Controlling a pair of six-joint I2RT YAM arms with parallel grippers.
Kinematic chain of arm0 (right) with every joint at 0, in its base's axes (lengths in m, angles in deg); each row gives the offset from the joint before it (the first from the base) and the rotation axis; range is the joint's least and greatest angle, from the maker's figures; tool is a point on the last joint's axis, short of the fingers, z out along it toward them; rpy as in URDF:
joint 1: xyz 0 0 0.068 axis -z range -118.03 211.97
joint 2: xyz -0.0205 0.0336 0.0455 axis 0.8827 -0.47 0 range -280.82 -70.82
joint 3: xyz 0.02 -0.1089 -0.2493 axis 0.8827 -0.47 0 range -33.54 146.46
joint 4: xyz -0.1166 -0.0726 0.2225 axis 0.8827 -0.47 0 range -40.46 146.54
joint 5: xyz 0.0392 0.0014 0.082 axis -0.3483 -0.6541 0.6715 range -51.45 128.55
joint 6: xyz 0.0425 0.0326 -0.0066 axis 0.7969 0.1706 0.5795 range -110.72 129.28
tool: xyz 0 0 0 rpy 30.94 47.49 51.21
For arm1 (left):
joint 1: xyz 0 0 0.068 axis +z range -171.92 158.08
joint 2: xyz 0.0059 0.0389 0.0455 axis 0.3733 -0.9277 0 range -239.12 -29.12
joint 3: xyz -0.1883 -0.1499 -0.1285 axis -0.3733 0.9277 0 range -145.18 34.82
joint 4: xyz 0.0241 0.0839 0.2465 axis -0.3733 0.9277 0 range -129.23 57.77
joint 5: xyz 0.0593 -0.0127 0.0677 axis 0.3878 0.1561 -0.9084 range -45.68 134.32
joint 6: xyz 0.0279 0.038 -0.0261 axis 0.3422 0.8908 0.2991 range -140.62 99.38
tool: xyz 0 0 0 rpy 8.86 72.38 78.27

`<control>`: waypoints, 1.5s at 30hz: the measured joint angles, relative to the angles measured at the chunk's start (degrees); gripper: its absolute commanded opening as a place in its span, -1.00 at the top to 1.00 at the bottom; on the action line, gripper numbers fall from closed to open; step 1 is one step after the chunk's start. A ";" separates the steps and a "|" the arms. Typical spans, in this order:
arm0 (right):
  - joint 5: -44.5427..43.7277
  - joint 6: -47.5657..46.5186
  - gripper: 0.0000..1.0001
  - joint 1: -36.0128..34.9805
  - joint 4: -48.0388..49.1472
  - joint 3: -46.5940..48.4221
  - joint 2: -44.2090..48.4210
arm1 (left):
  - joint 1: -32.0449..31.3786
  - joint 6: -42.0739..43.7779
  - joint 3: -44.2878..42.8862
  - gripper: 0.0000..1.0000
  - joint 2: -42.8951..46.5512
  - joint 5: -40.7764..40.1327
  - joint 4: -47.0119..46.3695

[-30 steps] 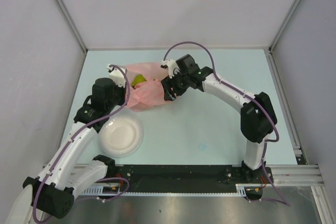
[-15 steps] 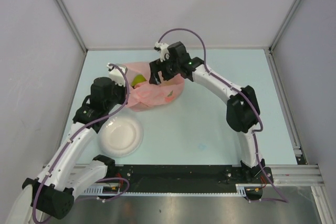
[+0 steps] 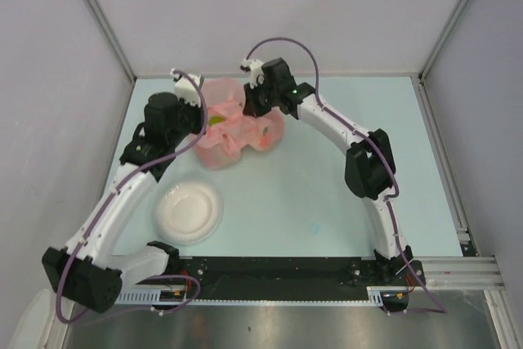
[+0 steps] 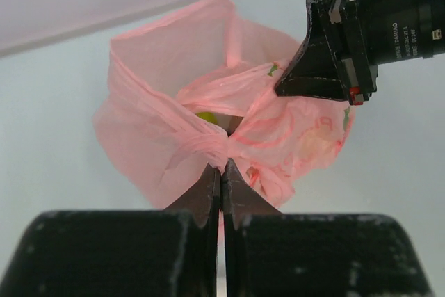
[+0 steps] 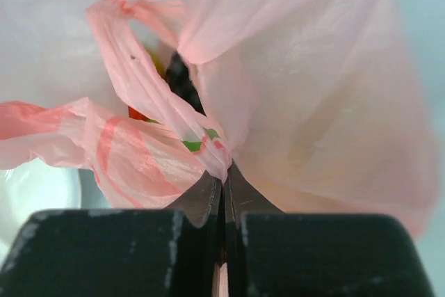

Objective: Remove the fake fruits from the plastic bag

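Observation:
The pink plastic bag (image 3: 237, 132) sits at the back of the table, its mouth pulled open between my two arms. My left gripper (image 4: 222, 165) is shut on a bunched fold of the plastic bag (image 4: 174, 130) on its left side. My right gripper (image 5: 224, 175) is shut on the film of the plastic bag (image 5: 313, 102) on its right side; from above that gripper (image 3: 252, 109) sits at the bag's rim. A green fake fruit (image 3: 216, 120) shows through the opening, also seen as a green patch (image 4: 206, 116) inside. A red fruit also shows inside the bag.
A round white plate (image 3: 189, 212) lies at the front left of the bag, near the left arm. The grey enclosure walls stand close behind the bag, and the black rail with the arm bases runs along the near edge.
My right gripper moved left to the bag's back rim and shut on the film. My left arm lifted its side toward the back, and the bag's mouth now stands spread open.

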 measured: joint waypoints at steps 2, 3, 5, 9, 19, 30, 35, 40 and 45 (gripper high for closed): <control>-0.83 -2.36 1.00 1.51 0.44 4.66 -0.02 | -0.11 0.46 -5.64 1.00 -6.14 1.22 -2.73; -1.53 -3.45 1.00 2.64 0.92 7.43 -0.02 | -0.20 0.79 -9.77 0.99 -10.19 1.97 -4.59; -3.23 -5.18 1.00 5.46 2.89 13.42 -0.02 | -0.24 0.96 -16.61 1.00 -17.05 2.95 -7.98; -7.56 -8.66 1.00 10.64 7.08 17.27 2.49 | -0.31 1.05 -33.48 1.00 -29.77 3.76 -11.23; -11.85 -13.77 0.57 13.38 9.86 -20.85 28.39 | -0.48 -3.30 -34.25 0.99 -27.36 14.49 -12.74; -9.55 -12.50 -0.22 12.48 2.80 -44.63 40.76 | -5.79 -7.96 -9.20 1.00 -22.53 23.74 -9.90; -9.92 -13.73 -0.09 4.42 7.58 -42.73 42.40 | -6.32 -8.52 -9.18 1.00 -22.53 23.91 -10.45; -14.73 -15.87 -0.19 -2.14 11.04 -42.18 39.82 | -6.27 -9.35 -9.18 1.00 -22.53 23.82 -10.71; -22.99 -19.76 -0.15 -3.74 11.87 -42.18 34.58 | -6.27 -9.90 -9.22 1.00 -22.56 23.82 -11.19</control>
